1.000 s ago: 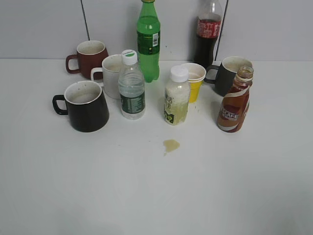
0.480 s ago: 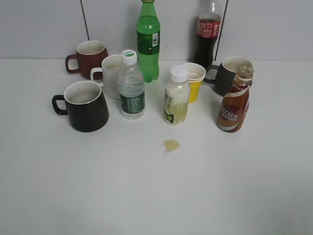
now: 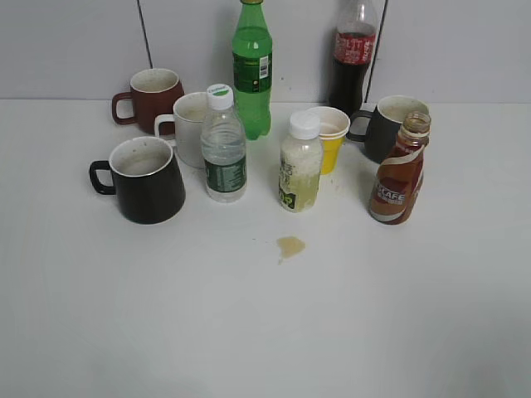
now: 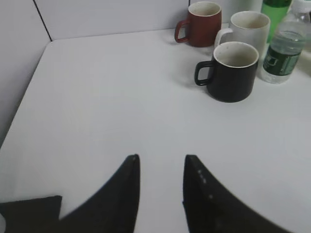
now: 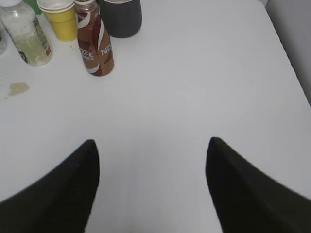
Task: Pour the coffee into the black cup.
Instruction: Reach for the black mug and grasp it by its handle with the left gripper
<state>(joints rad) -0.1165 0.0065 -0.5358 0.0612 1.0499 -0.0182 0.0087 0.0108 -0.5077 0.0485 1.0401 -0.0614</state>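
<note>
The coffee bottle stands upright beside the dark grey mug, well ahead of the spread, empty right gripper, while the black cup sits far beyond the narrowly parted left gripper

The white table carries the black cup at the left, with a brown-red mug and a white mug behind it and a water bottle beside it. Further right stand a green bottle, a pale juice bottle, a yellow paper cup, a cola bottle, a dark grey mug and the coffee. A small yellowish spill lies on the bare surface in front.
</note>
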